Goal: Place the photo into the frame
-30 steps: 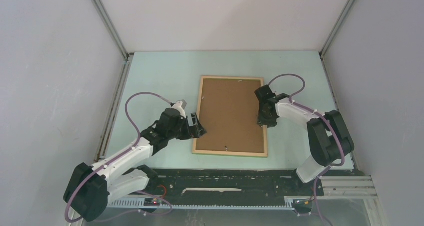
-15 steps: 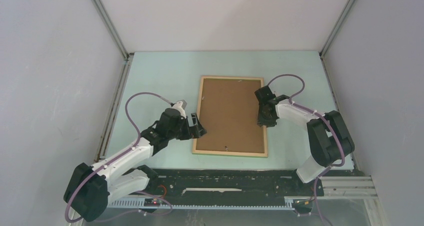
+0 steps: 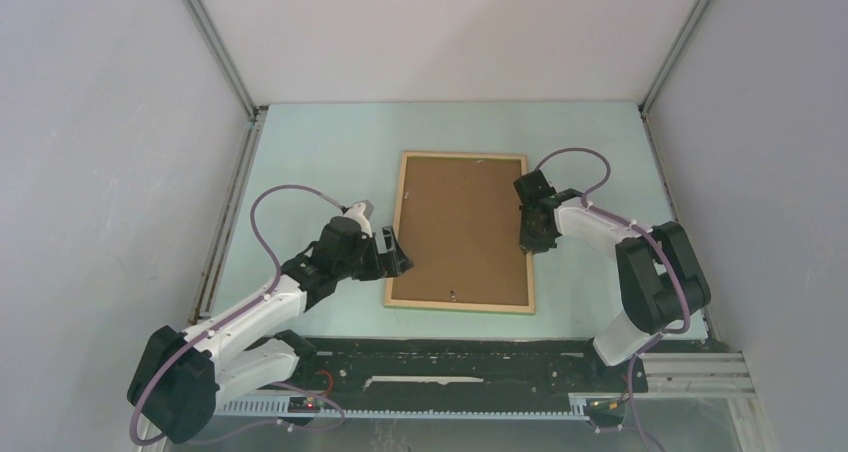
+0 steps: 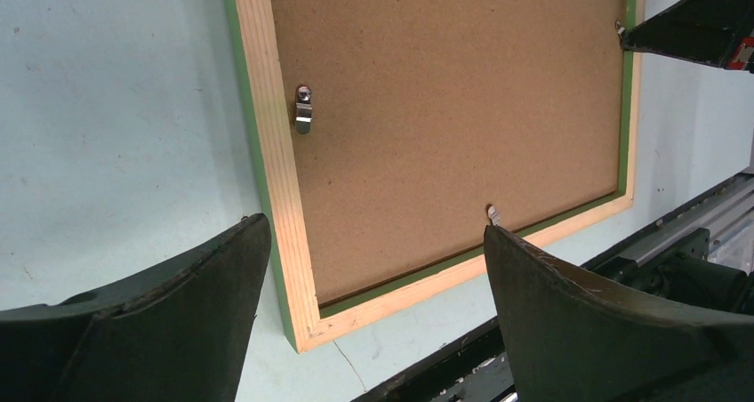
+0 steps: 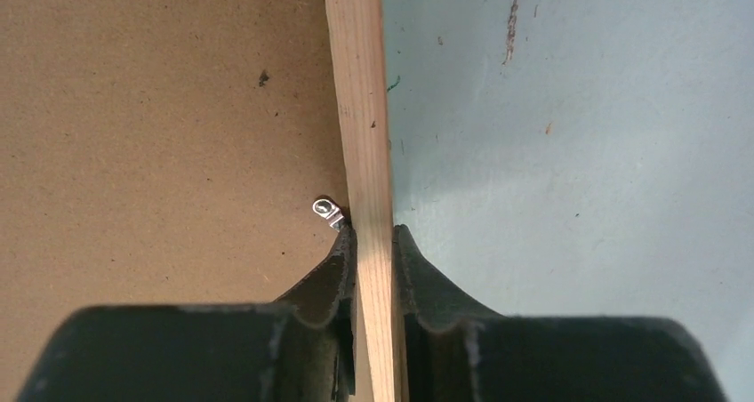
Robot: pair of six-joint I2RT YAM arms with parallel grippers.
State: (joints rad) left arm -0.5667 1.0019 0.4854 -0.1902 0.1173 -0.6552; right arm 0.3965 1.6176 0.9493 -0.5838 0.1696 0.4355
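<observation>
Photo (image 3: 462, 227) is lying flat inside the frame (image 3: 460, 306), showing its plain brown board side up; the printed side is not showing. The frame is resting on the pale green table (image 3: 320, 152), in the middle between the two arms, with its light wood face turned up and a thin green edge showing along the rails; the board is filling the opening from rail to rail. Small metal clips are sitting on the board at its border: one (image 4: 303, 108) by the left rail, one (image 4: 491, 212) by the near rail, and one (image 5: 327, 210) by the right rail. The right gripper (image 5: 373, 237) is pinching the right rail of the frame, one finger pressing on the board side just beside that clip, the other finger on the table side. The left gripper (image 4: 375, 227) is hanging just above the near left corner of the frame with its fingers spread wide; it is holding nothing.
</observation>
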